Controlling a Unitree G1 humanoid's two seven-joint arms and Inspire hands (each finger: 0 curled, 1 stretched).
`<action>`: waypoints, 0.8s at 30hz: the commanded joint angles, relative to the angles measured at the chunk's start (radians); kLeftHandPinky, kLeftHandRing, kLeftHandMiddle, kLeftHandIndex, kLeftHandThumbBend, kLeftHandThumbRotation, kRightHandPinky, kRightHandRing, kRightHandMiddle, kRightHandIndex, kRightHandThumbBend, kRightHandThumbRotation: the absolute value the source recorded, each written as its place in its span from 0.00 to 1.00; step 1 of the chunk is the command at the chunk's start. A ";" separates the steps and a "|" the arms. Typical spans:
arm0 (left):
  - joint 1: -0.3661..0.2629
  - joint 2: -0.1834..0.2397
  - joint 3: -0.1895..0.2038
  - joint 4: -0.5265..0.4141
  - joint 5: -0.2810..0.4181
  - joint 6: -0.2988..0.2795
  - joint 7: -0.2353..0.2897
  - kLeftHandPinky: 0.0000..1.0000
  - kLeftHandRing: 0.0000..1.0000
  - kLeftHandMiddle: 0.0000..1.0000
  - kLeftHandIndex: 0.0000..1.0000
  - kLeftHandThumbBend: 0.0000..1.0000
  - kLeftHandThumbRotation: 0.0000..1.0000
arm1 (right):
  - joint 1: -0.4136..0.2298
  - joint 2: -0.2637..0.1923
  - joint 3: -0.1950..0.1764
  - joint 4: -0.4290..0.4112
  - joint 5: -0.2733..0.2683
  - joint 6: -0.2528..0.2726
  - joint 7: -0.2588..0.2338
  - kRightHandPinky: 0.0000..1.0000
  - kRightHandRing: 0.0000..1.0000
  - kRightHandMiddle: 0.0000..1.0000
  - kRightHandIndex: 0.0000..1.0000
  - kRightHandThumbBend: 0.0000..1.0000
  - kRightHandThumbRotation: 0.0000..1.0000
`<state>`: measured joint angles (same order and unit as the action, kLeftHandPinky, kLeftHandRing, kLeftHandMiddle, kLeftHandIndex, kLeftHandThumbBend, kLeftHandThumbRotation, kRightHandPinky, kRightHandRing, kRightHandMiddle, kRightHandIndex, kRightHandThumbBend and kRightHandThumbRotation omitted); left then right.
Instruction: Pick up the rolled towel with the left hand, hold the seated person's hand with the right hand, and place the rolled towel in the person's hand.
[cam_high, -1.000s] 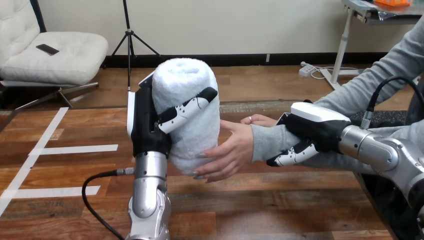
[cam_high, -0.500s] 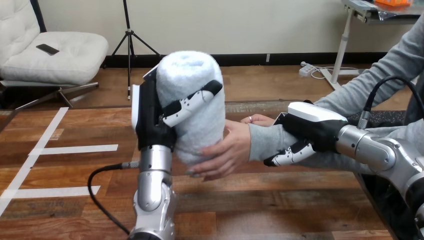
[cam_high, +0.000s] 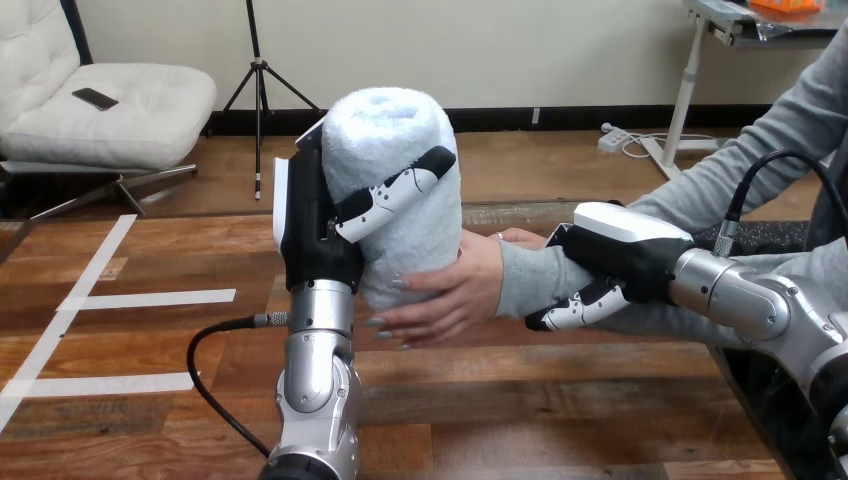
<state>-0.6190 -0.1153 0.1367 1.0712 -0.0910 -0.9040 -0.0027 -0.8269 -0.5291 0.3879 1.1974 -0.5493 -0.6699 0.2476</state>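
Handover step: left hand (cam_high: 312, 235) gripped the fluffy white rolled towel (cam_high: 400, 150) upright, base against the person's hand (cam_high: 450, 295). Right hand (cam_high: 625, 255) clasped their grey-sleeved wrist. Next, I'd guess, left fingers release.

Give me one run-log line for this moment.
left hand: shut on towel, upright | right hand: shut on person's wrist | person's near hand: cupping towel's lower end | towel not yet released
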 joint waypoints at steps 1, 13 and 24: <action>-0.117 -0.041 0.003 0.016 -0.006 -0.023 -0.001 0.31 0.35 0.39 0.41 0.67 0.00 | -0.100 0.040 -0.018 -0.066 0.030 -0.030 0.004 0.22 0.25 0.30 0.32 0.58 0.35; -0.131 -0.065 -0.006 0.035 0.002 -0.016 0.014 0.31 0.35 0.39 0.41 0.68 0.00 | -0.093 0.036 -0.023 -0.070 0.035 -0.031 0.012 0.22 0.25 0.30 0.31 0.58 0.35; -0.125 -0.090 -0.012 0.042 -0.009 -0.011 -0.001 0.31 0.34 0.39 0.41 0.67 0.00 | -0.088 0.031 -0.029 -0.073 0.041 -0.032 0.015 0.23 0.26 0.30 0.31 0.57 0.34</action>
<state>-0.6204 -0.1169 0.1365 1.1174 -0.0956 -0.9029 0.0099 -0.8269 -0.5310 0.3879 1.1931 -0.5492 -0.6698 0.2643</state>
